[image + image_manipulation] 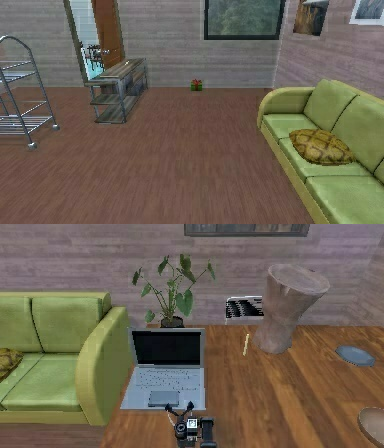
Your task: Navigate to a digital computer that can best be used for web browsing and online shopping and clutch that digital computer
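1 laptop (167, 367), 1 green sofa (330, 130), 1 patterned cushion (320, 146), 1 potted plant (173, 289), 1 wire rack (22, 95), 1 low shelf unit (118, 90), 1 wooden pedestal (290, 309), 2 round dishes on the table

- Fwd view: sofa (325, 140) along right wall, w/ cushion (320, 147) on its seat.
- Wire cart (22, 90) at far left; shelf unit (120, 90) farther back, by doorway (95, 40).
- Arm side view: laptop (168, 369) just right of sofa arm, plant (175, 289) behind it, gripper (181, 410) at laptop's near edge.
- Pedestal (295, 309) right of plant, nr back wall.
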